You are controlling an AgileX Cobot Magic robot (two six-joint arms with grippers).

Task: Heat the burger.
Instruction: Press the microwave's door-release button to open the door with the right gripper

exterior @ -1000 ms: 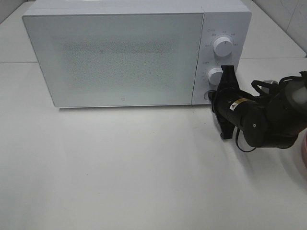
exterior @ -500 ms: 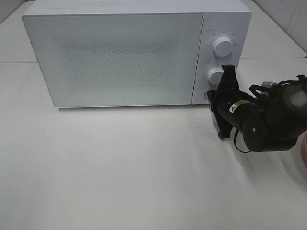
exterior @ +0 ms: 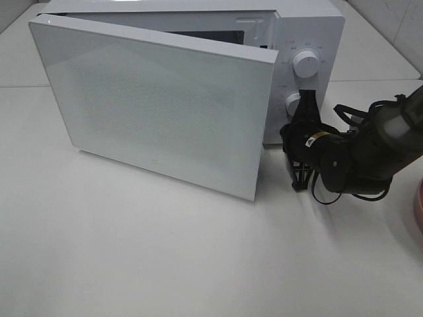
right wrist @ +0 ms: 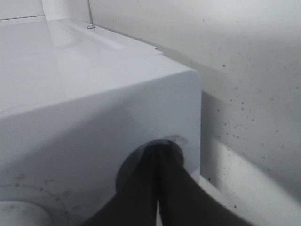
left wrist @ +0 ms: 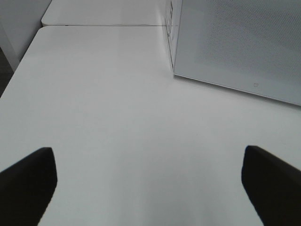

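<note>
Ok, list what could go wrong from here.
1. The door stands only partly open, its free edge close to the right arm; a careless retreat could knock it.
2. The right fingers are shut in the release button's recess, beside the lower knob; sliding off sideways may turn it.
3. The burger is not in view, so loading cannot be checked.
</note>
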